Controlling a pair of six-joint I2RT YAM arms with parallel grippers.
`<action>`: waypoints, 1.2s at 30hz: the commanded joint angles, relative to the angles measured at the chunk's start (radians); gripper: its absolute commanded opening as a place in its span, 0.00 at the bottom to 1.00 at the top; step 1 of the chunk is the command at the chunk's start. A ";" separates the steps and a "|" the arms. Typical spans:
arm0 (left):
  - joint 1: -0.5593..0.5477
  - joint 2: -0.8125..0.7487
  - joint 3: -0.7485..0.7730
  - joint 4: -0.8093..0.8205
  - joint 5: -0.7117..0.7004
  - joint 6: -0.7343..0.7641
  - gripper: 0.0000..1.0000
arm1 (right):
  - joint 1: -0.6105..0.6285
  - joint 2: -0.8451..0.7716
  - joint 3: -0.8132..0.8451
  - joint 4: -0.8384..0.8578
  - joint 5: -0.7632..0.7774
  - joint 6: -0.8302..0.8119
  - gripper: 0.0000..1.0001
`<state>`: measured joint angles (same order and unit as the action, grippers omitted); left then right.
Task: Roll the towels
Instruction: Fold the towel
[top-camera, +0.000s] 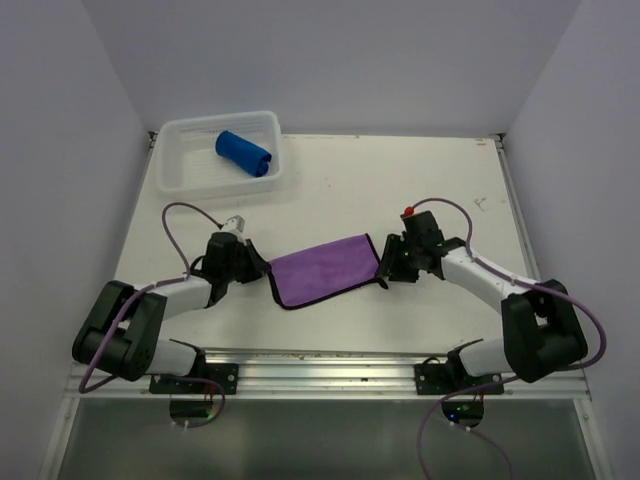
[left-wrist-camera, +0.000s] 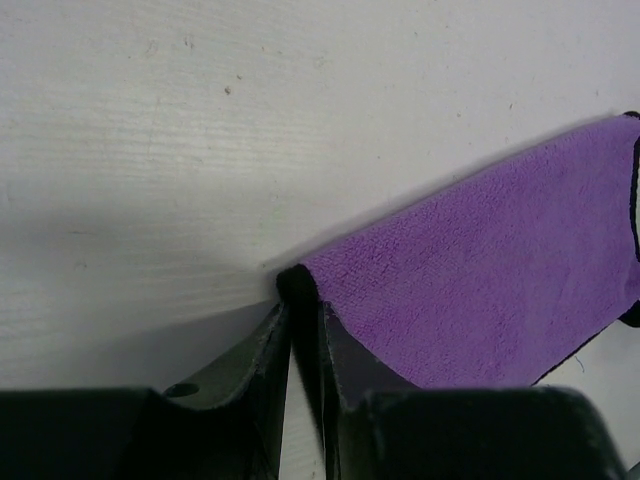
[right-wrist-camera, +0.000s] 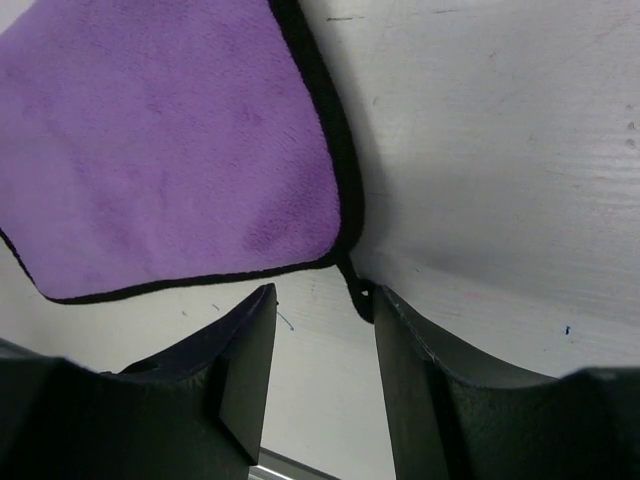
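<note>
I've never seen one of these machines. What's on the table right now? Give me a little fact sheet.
purple towel: spread out on the table between the two arms
blue towel: rolled up, lying in the white basket
left claw: pinched shut on the purple towel's left edge
right claw: open at the towel's right corner, gripping nothing

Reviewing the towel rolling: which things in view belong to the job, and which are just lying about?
Job: purple towel, flat, its corner pinched in the left claw; blue towel, rolled up; right claw, open beside the purple towel.
Lying about: white basket holding the blue towel; table.
</note>
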<state>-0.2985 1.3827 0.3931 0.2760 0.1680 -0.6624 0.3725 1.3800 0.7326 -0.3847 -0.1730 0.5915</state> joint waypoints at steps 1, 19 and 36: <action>-0.037 -0.001 -0.049 -0.023 -0.048 -0.014 0.22 | 0.000 -0.013 -0.027 0.116 -0.051 0.031 0.48; -0.079 0.036 -0.036 -0.011 -0.073 -0.019 0.22 | 0.000 0.157 -0.029 0.165 0.040 0.027 0.43; -0.079 0.010 0.043 -0.098 -0.143 0.018 0.49 | -0.001 0.074 -0.038 0.119 0.064 -0.024 0.00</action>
<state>-0.3775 1.4052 0.4240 0.3000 0.1028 -0.6849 0.3721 1.5146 0.7116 -0.2073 -0.1635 0.5991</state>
